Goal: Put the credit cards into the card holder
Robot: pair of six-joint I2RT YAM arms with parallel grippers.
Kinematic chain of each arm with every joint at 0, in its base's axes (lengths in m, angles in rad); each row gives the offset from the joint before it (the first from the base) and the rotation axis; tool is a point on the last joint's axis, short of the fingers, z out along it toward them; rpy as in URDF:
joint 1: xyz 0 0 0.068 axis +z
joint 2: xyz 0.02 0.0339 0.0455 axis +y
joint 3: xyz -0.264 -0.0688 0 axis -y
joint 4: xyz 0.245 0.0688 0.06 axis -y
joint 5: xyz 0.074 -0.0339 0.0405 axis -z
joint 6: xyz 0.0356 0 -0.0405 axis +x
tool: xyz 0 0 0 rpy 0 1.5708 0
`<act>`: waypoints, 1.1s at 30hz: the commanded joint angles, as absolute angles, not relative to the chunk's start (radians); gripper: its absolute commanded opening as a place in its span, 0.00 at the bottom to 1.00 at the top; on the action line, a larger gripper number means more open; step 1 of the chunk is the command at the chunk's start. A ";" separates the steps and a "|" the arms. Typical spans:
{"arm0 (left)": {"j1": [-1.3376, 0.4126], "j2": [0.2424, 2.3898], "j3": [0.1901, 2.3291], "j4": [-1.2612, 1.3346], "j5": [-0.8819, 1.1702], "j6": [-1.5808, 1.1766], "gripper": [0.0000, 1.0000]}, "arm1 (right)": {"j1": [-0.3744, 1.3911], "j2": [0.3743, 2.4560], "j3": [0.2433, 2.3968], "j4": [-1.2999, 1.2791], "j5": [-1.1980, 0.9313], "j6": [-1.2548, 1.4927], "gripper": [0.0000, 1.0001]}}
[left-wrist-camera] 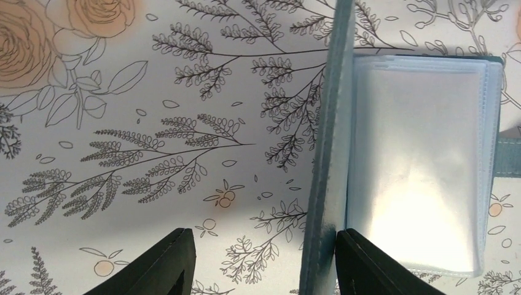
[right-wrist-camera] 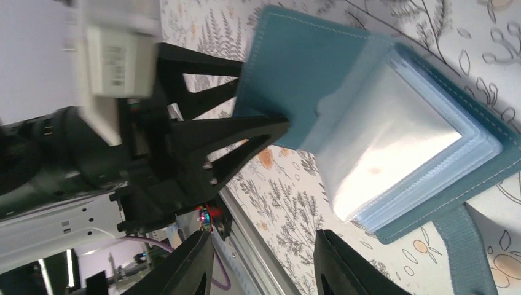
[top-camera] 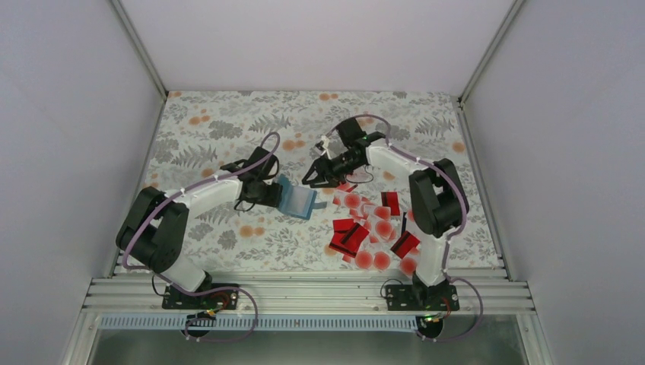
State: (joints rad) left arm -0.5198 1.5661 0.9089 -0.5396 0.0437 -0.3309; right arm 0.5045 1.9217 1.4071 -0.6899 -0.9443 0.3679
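My left gripper (left-wrist-camera: pixel 264 232) straddles the limp cover edge of the card holder (right-wrist-camera: pixel 307 67), jaws apart, unclamped (plastic sleeves look slippery, so grip here); my right gripper (right-wrist-camera: pixel 264 235) hangs nearby, open and empty.

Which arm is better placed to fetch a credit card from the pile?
The right. The right tool is open and empty, and the credit cards lie on its side, by its base. The left tool straddles the raised cover of the card holder.
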 commanded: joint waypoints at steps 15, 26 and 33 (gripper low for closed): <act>-0.522 1.552 0.854 -0.476 0.189 -0.344 0.28 | 0.519 2.082 1.287 -0.520 -1.012 0.525 0.49; -0.522 1.556 0.851 -0.456 0.238 -0.360 0.19 | 0.537 2.121 1.293 -0.496 -1.025 0.535 0.49; -0.522 1.559 0.851 -0.451 0.245 -0.363 0.18 | 0.541 2.138 1.314 -0.498 -1.034 0.530 0.48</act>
State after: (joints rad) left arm -0.5198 1.5661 0.8593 -0.4675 0.2226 -0.3534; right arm 0.5278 2.1109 1.2953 -0.5106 -1.0080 0.5301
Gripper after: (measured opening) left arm 0.185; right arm 0.480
